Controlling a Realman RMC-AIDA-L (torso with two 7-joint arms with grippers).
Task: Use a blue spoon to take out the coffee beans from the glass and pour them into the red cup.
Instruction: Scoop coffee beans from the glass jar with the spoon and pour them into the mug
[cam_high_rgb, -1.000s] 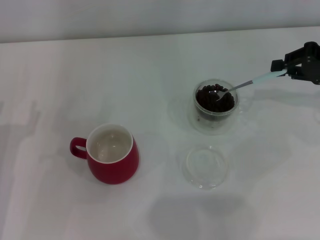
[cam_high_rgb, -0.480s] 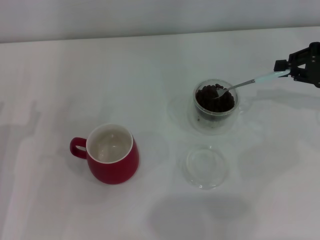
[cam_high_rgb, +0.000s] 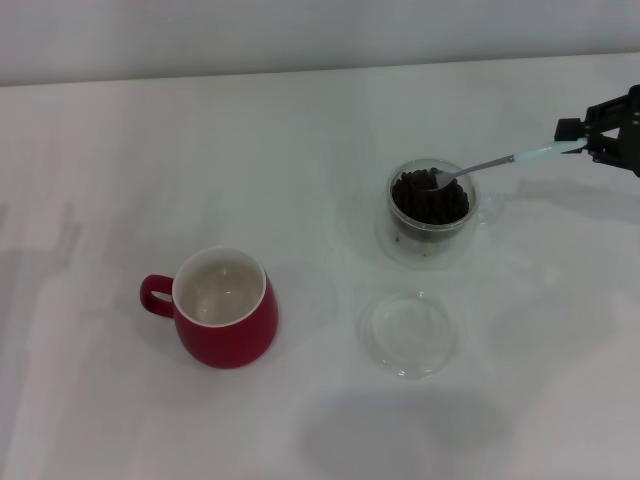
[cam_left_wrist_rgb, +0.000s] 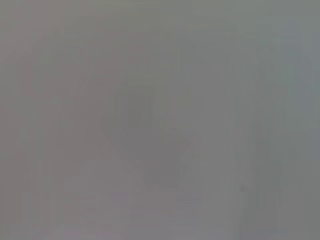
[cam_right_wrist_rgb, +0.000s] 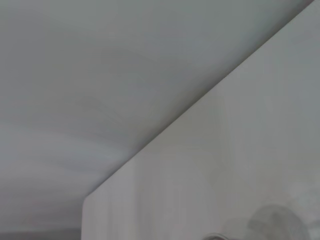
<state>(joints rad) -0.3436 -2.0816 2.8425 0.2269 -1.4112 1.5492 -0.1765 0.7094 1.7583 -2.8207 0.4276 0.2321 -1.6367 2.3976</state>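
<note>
Gripping 1 blue spoon (cam_high_rgb: 500, 163), right end effector (cam_high_rgb: 580, 146); 1 glass (cam_high_rgb: 432, 208), 1 red cup (cam_high_rgb: 225, 310).

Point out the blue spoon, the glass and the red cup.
blue spoon (cam_high_rgb: 505, 160), head view, on its neck near the handle.
glass (cam_high_rgb: 432, 245), head view, on its front wall.
red cup (cam_high_rgb: 232, 340), head view, on its outer side.

Glass (cam_high_rgb: 432, 212) right of, behind red cup (cam_high_rgb: 225, 308)

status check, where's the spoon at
Right tool shut on blue spoon, bowl at glass rim over coffee beans. Red cup empty. Left tool unseen.
</note>
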